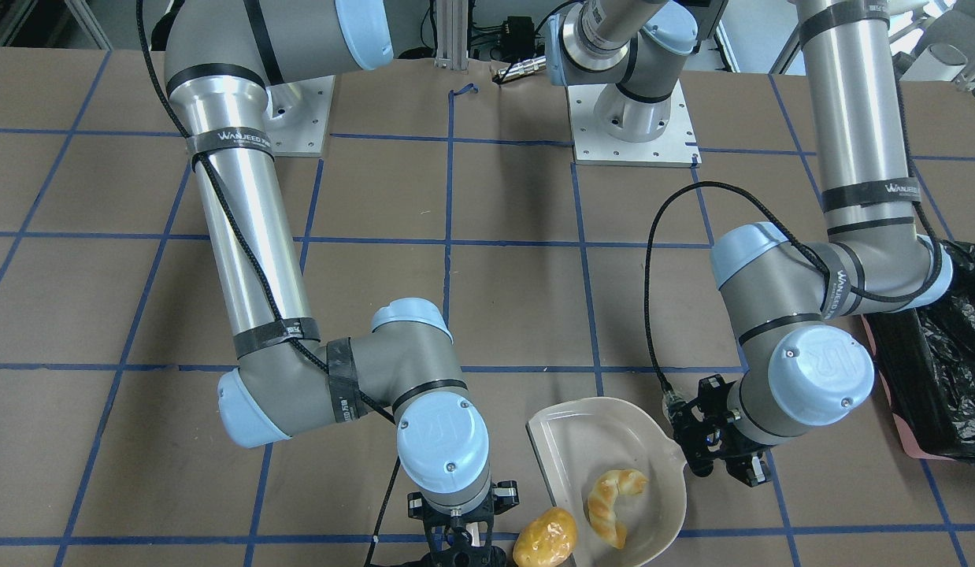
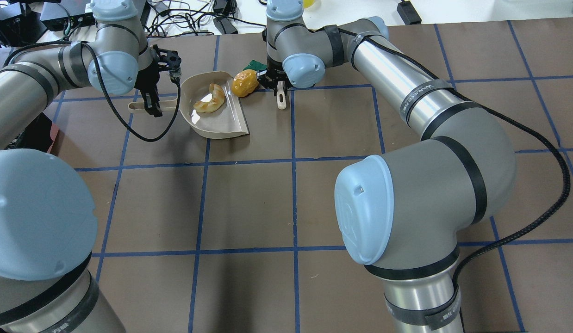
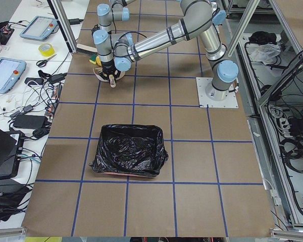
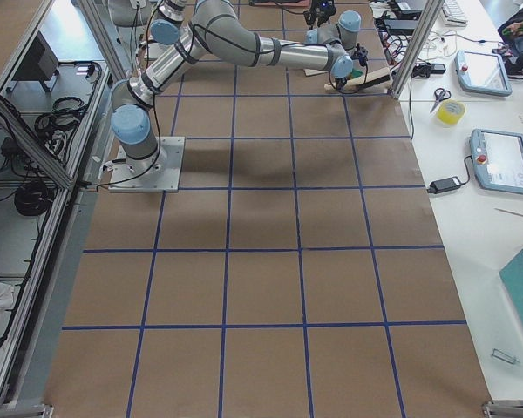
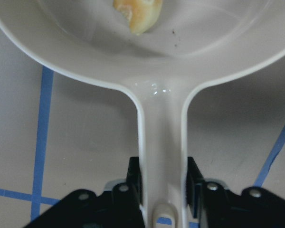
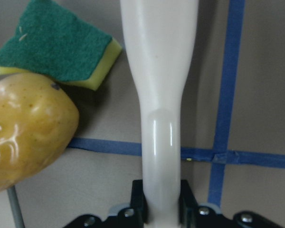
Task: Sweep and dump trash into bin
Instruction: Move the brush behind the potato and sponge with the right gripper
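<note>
The beige dustpan (image 2: 221,121) lies at the table's far side with the croissant-like piece (image 2: 211,99) inside it. My left gripper (image 2: 150,104) is shut on the dustpan handle (image 5: 162,156). The potato-like lump (image 2: 245,83) sits on the table just outside the pan's open edge. The green sponge wedge (image 6: 52,47) lies right behind it, touching it. My right gripper (image 2: 278,85) is shut on a white brush handle (image 6: 160,71) beside the lump. The brush head is hidden. The pink bin (image 3: 130,151) with its black bag stands apart, toward my left.
The bin's black bag (image 1: 952,346) lies clear of my left arm. The arms' base plates (image 1: 633,130) are bolted at the robot's edge of the table. Tablets, cables and a tape roll (image 3: 45,49) lie on a side bench beyond the far edge.
</note>
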`<move>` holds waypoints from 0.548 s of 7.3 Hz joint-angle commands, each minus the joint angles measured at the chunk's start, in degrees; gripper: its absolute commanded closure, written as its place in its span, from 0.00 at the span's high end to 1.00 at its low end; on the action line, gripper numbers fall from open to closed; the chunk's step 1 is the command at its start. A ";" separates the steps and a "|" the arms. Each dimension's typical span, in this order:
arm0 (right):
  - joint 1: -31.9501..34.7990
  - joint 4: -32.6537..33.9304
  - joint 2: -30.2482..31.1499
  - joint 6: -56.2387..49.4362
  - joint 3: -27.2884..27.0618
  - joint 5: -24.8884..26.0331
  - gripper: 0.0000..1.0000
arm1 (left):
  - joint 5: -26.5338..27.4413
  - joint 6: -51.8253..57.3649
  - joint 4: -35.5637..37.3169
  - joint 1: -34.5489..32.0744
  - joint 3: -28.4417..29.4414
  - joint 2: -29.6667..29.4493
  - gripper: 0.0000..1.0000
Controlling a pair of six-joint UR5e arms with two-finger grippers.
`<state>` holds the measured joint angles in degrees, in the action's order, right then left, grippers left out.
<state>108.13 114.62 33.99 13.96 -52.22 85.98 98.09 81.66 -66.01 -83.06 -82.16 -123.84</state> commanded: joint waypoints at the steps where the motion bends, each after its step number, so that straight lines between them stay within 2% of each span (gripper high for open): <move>1: 1.46 -0.19 -0.42 1.15 0.10 -0.03 0.00 | 0.00 -0.01 0.00 0.00 -0.02 0.00 0.11; 4: 6.02 -2.20 0.11 6.76 0.01 0.85 0.00 | -0.09 0.08 0.00 0.00 -0.02 0.09 0.11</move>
<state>112.25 113.65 33.83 18.20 -52.17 86.65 98.07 81.71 -66.01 -83.06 -82.18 -123.76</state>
